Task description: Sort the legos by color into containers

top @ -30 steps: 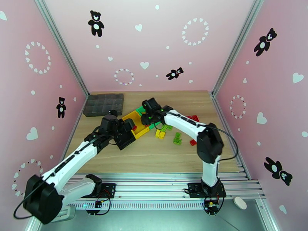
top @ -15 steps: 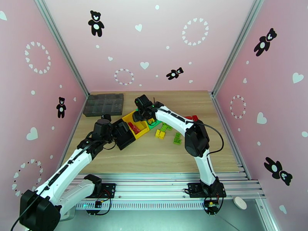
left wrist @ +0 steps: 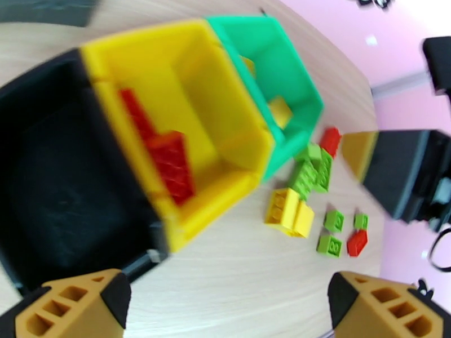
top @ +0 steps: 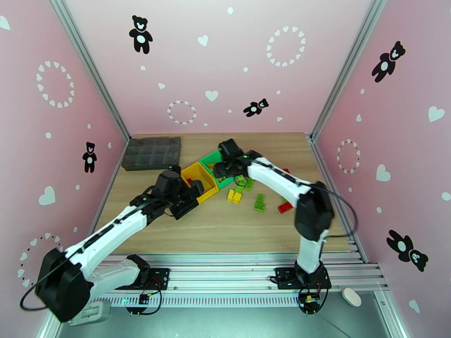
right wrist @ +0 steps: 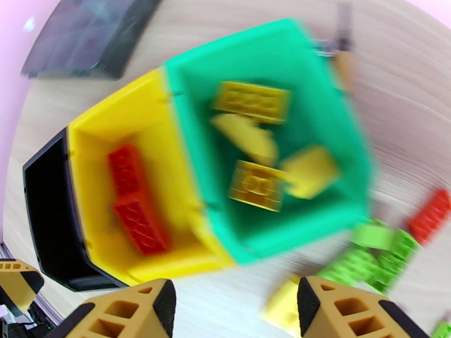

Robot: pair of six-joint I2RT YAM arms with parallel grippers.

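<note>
Legos [right wrist: 252, 102]: yellow in green bin [right wrist: 304, 229], red in yellow bin [right wrist: 90, 192] | left gripper [left wrist: 228, 291], right gripper [right wrist: 237, 294] wide | grey tray [top: 152, 152] behind

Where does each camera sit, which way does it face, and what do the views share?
Top external: high behind the bases, facing forward and down onto the table; both arms, left end effector and right end effector show.
Left wrist: on the left arm, looking down past its own fingers at the black bin, yellow bin and green bin.
Right wrist: on the right arm, looking down past its own fingers onto the same bins.
Shared: both wrist views show red bricks in the yellow bin, yellow bricks in the green bin.
</note>
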